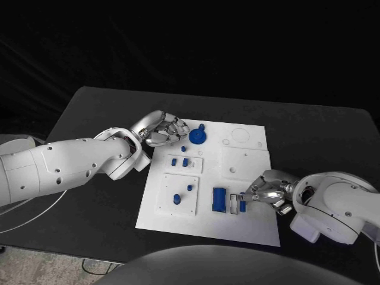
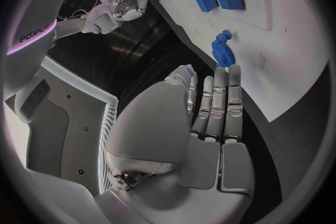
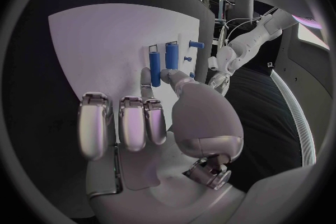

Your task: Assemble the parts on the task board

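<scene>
Head view first: I see the white rectangular task board [image 1: 241,228] lying in the middle of the black worktop [image 1: 327,136], with the small blue parts spread over its near and left portions. My left hand [image 1: 162,129] sits at the board's far left corner, its fingers [image 1: 174,132] curled in toward the palm, right beside the round blue disc-shaped part with a small tab [image 1: 198,135]. From this angle I cannot tell whether the fingertips actually touch that disc. In the left wrist view the fingers [image 2: 218,98] lie straight and close together, side by side, over the dark worktop just off the board's edge, with a blue toothed round part [image 2: 223,48] a little beyond their tips; nothing sits inside them.

My right hand [image 1: 269,191] is at the board's near right edge. Its fingers are drawn in narrow around a short blue peg [image 1: 242,206], which appears just beside the larger blue rectangular block [image 1: 218,199]. In the right wrist view the thumb and 1 finger [image 3: 148,79] meet at the lower end of a slim blue cylinder [image 3: 154,60], pinching it above the white board, while the other fingers [image 3: 131,120] hang bent and loose, clear of it. A 2nd blue cylinder [image 3: 171,56] stands right next to the pinched one.

2 small blue pieces [image 1: 179,161] sit in a raised white tile near the left hand, and 2 more [image 1: 182,194] rest on the tile nearer me.
</scene>
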`<move>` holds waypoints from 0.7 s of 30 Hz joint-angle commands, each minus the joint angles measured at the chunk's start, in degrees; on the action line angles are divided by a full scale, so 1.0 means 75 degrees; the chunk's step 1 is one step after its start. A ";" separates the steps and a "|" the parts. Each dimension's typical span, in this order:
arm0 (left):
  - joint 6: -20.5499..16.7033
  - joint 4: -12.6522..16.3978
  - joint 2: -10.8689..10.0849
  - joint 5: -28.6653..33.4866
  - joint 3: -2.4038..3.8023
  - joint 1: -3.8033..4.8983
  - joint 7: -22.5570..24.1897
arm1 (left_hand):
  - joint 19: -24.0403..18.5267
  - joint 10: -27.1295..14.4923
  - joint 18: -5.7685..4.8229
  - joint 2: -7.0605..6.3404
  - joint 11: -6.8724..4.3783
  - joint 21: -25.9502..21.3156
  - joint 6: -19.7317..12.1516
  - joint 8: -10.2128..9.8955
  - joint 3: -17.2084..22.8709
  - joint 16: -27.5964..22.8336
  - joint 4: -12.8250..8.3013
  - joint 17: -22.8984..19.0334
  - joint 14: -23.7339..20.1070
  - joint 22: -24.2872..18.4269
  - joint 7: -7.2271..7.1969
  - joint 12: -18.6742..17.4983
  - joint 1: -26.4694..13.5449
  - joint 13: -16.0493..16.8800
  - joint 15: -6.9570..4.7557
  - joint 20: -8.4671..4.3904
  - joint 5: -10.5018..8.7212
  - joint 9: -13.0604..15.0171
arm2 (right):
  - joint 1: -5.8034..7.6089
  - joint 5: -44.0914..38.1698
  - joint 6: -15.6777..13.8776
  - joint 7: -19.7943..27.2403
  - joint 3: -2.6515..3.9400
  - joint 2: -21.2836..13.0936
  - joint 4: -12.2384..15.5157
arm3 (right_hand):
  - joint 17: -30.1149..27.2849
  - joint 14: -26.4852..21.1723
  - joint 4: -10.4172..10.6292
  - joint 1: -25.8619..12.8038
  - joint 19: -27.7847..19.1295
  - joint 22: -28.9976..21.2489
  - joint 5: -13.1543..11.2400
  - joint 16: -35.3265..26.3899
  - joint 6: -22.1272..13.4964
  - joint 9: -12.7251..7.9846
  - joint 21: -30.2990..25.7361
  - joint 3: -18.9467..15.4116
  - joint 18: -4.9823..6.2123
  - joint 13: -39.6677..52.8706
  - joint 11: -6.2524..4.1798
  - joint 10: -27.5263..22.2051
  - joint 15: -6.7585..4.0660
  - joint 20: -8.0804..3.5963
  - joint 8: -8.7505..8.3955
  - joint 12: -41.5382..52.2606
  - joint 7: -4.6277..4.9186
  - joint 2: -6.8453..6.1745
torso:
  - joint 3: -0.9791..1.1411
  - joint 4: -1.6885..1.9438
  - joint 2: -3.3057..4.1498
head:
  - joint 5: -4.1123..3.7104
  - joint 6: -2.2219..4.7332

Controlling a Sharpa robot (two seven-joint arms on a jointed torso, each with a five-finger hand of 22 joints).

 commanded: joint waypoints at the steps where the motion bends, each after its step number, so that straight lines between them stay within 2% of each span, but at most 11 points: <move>1: 0.0129 0.0005 0.0014 0.0036 0.0002 -0.0005 0.0024 | 0.0029 0.0018 0.0093 -0.0005 0.0049 0.0025 -0.0043 0.0032 0.0056 0.0044 0.0002 -0.0007 0.0036 0.0007 0.0020 0.0034 0.0092 -0.0007 0.0018 0.0026 0.0028 0.0007 | -0.0036 -0.0285 -0.0004 0.0067 -0.0001 0.0072 -0.0030 | 0.0303 0.0513 -0.0666 -0.0091 0.0382 0.1670 -0.0118 0.0002 -0.0025 -0.0007 -0.0018 0.0701 -0.0086 0.2013 0.0026 0.0815 0.0053 0.0047 0.0034 0.0029 0.0002 -0.0021 | 0.0003 0.0017 -0.0002 | -0.0005 0.0000; 7: 0.0132 0.0006 0.0005 0.0036 0.0002 -0.0005 0.0022 | 0.0029 0.0018 0.0093 -0.0005 0.0049 0.0025 -0.0043 0.0032 0.0056 0.0044 0.0002 -0.0007 0.0036 0.0007 0.0020 0.0034 0.0092 -0.0007 0.0018 0.0026 0.0028 0.0007 | -0.0099 -0.0433 0.0023 0.0073 -0.0001 0.0212 -0.0074 | 0.0293 0.0511 -0.0662 -0.0138 0.0379 0.1668 -0.0255 -0.0001 -0.0028 -0.0012 -0.0022 0.0705 -0.0085 0.2013 0.0024 0.0815 0.0054 0.0049 0.0047 0.0029 -0.0001 -0.0016 | 0.0000 -0.0001 0.0002 | 0.0022 0.0000; 14: 0.0134 0.0005 0.0019 0.0036 0.0001 -0.0005 0.0024 | 0.0028 0.0018 0.0093 -0.0005 0.0049 0.0026 -0.0044 0.0033 0.0057 0.0045 0.0000 -0.0007 0.0035 0.0011 0.0021 0.0035 0.0093 -0.0009 0.0018 0.0026 0.0033 0.0008 | -0.0129 -0.0598 0.0076 0.0044 -0.0001 0.0331 -0.0134 | 0.0284 0.0509 -0.0661 -0.0199 0.0373 0.1664 -0.0484 -0.0004 -0.0025 -0.0015 -0.0033 0.0704 -0.0082 0.2013 0.0017 0.0815 0.0051 0.0048 0.0077 0.0029 -0.0010 -0.0010 | -0.0002 0.0005 0.0003 | 0.0012 0.0000; 21: 0.0137 0.0002 0.0029 0.0036 0.0001 -0.0005 0.0023 | 0.0025 0.0021 0.0092 -0.0002 0.0051 0.0031 -0.0048 0.0037 0.0063 0.0045 -0.0004 -0.0009 0.0033 0.0022 0.0026 0.0035 0.0099 -0.0017 0.0019 0.0027 0.0051 0.0010 | -0.0152 -0.0918 0.0228 -0.0026 -0.0001 0.0404 -0.0206 | 0.0256 0.0504 -0.0593 -0.0351 0.0366 0.1658 -0.1121 -0.0015 -0.0037 -0.0046 -0.0048 0.0641 -0.0078 0.2013 0.0007 0.0815 0.0054 0.0050 0.0096 0.0029 -0.0019 0.0001 | 0.0000 0.0004 -0.0003 | 0.0017 0.0000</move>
